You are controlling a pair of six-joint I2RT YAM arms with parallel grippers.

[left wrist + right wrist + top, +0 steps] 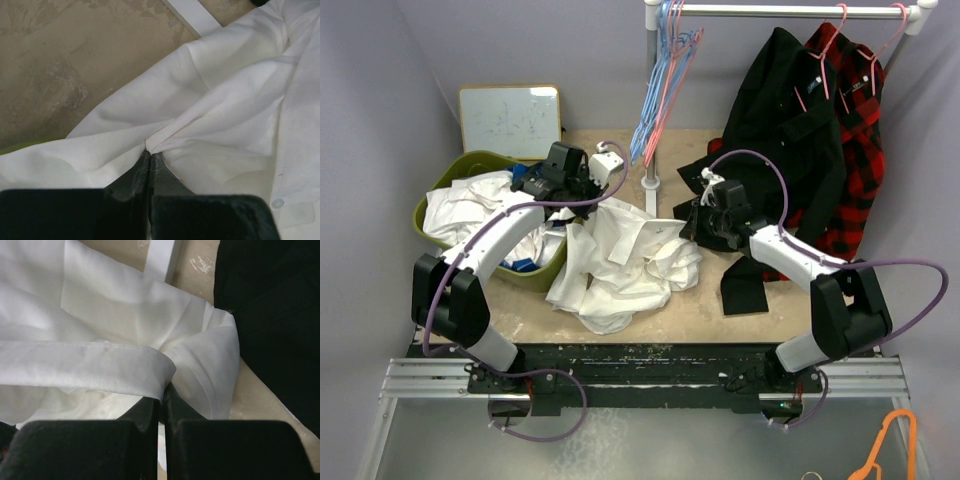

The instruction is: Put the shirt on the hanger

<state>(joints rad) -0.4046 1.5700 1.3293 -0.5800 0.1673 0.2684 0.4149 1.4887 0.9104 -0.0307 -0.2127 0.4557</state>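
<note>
The white shirt (620,265) lies crumpled on the table's middle, spilling from the basket side. My left gripper (592,195) is at its back left edge, shut on a pinched fold of the shirt (225,100); the closed fingertips (150,154) meet at the fabric. My right gripper (690,225) is at the shirt's right edge, shut on a stitched band of the shirt (100,365), with its tips (162,390) under that band. A thin pink hanger (682,55) hangs among blue hangers (655,100) on the rail at the back.
A green basket (445,180) of white clothes stands at the left, a whiteboard (510,118) behind it. The rack's white post (651,130) stands just behind the shirt. A black shirt (785,120) and a plaid shirt (860,150) hang at the right, close to my right arm.
</note>
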